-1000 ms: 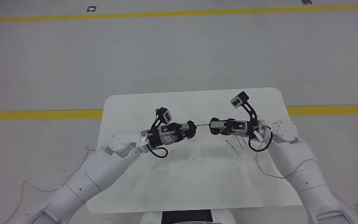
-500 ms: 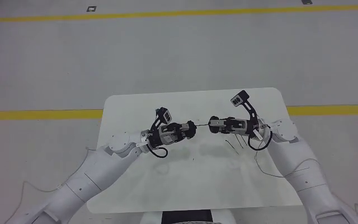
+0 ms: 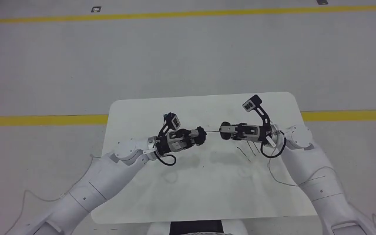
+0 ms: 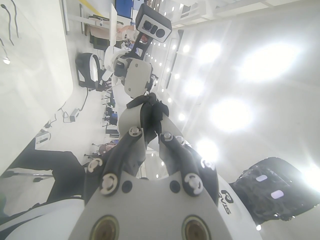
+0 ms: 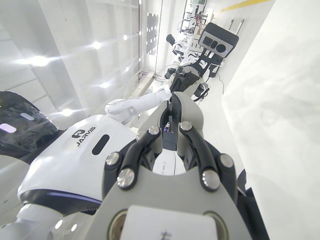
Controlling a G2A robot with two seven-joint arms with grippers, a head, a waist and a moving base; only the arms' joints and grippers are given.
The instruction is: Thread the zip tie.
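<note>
thin black plastic zip tie (image 3: 212, 131) clamped at both ends

it spans the gap over the middle of the white rounded table (image 3: 147, 111). the left gripper (image 3: 201, 133) pinches its left end and the right gripper (image 3: 222, 130) pinches its ribbed right end. spare black ties (image 3: 247, 151) lie just near of the right gripper.

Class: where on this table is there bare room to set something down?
Free: the far strip of table, and the near stretch between the arms. Crowded: the middle, where left gripper and right gripper hold the zip tie, and by the spare ties.
</note>
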